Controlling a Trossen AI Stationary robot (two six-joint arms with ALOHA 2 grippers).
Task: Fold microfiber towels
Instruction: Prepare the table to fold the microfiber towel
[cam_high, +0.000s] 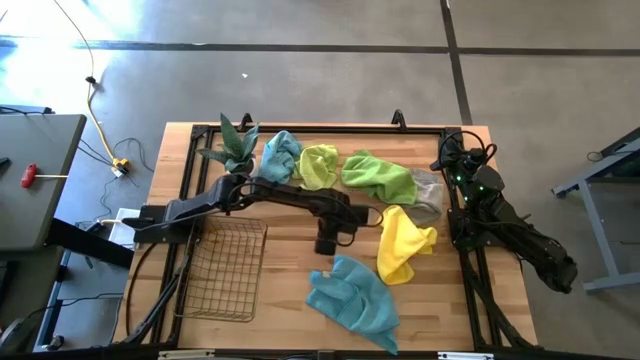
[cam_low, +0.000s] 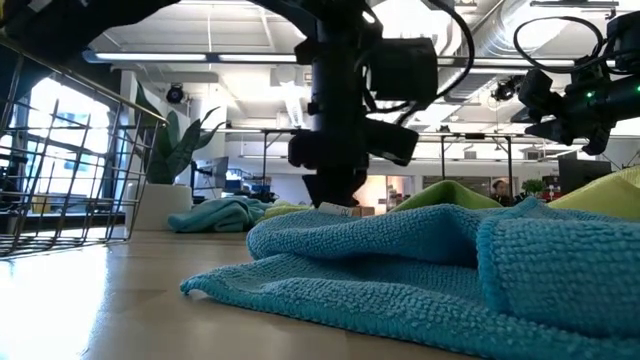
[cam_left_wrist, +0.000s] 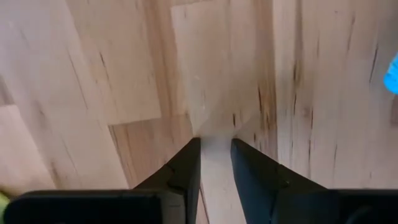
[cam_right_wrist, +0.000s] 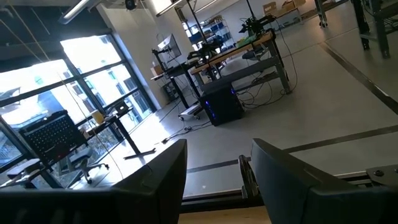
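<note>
Two end effectors empty: left (cam_high: 329, 244) slightly parted over bare table (cam_high: 290, 262), right (cam_right_wrist: 217, 180) open

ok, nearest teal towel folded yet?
No. The teal towel lies crumpled and unfolded; the left gripper, open and empty, sits over bare wood.

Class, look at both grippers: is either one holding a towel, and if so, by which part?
Neither. The left gripper points down at bare table, fingers slightly apart around nothing. The right gripper is open and empty.

An open-plan lab or workshop — polished concrete floor (cam_high: 330, 25) around the butcher-block table (cam_high: 290, 250), exposed ceiling ducts (cam_low: 520, 25) above it, and beyond it tall windows (cam_right_wrist: 74, 81) and workbenches (cam_right_wrist: 242, 50) with cabled equipment.
</note>
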